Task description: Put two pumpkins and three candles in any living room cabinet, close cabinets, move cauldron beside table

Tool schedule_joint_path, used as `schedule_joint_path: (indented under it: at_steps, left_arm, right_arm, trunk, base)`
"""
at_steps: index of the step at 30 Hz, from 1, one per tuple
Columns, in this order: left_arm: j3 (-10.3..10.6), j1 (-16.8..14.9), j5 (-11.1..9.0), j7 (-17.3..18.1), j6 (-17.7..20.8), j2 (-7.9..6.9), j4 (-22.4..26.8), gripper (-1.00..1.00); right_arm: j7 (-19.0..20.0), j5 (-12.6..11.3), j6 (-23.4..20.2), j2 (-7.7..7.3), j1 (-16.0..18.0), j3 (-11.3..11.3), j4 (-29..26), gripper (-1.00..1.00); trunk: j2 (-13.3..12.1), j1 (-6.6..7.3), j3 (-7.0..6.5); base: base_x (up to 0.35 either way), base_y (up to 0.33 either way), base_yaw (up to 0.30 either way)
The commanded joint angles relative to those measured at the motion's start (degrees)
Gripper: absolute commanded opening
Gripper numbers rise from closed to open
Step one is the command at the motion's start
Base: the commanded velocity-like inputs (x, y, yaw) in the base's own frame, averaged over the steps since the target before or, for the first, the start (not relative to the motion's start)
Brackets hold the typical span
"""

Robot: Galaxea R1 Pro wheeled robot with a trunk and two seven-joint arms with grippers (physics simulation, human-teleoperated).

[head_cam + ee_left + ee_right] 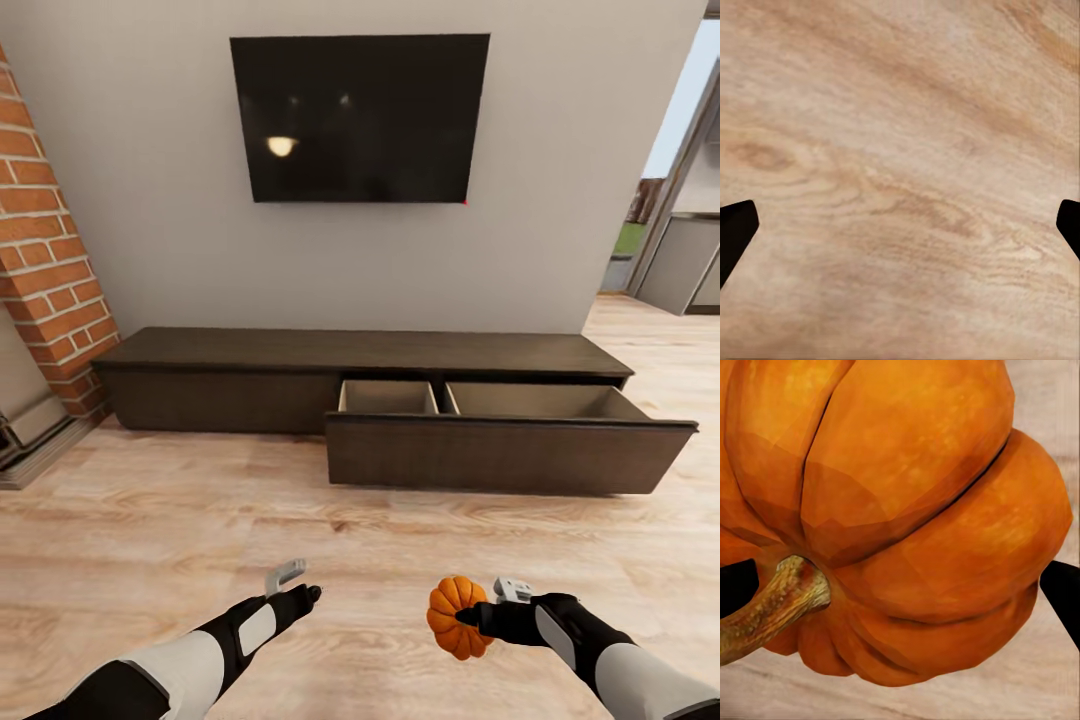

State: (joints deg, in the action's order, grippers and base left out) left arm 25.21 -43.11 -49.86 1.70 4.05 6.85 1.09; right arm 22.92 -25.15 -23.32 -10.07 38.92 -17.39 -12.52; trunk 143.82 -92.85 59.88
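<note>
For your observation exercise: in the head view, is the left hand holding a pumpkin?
No. The left hand is empty over the floor; the pumpkin sits in the right hand.

The head camera looks forward and down at the long dark-brown wood cabinet, while the left wrist camera faces the pale wooden plank floor closely, shared by all.

Nothing to read here at all: no lettering, brand, number or sign comes through in any view. The dark wall screen carries only pale light reflections and no logo, the cabinet fronts are plain wood, and the pumpkin skin is bare orange, unmarked.
</note>
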Motion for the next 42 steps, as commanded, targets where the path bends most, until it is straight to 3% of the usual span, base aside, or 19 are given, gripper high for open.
schedule_joint_path:
  at_steps: [1,18,42]
  left_arm:
    - [0.5,0.0,-0.6,0.1,0.2,0.01,0.0,1.0]
    - [0.5,0.0,-0.6,0.1,0.2,0.41,-0.1,1.0]
    - [0.5,0.0,-0.6,0.1,0.3,0.45,-0.1,1.0]
  right_arm:
    - [0.1,-0.4,-0.3,0.18,0.0,0.0,-0.1,-1.0]
    - [0.1,-0.4,-0.3,0.84,0.0,0.0,-0.1,-1.0]
    - [0.1,-0.4,-0.3,0.81,0.0,0.0,-0.1,-1.0]
  trunk:
    - [0.0,0.02,0.05]
    - [0.0,0.02,0.05]
    - [0.0,0.02,0.05]
  base:
    - [0.0,0.0,0.288]
    - [0.015,0.009,0.288]
    - [0.239,0.183,0.288]
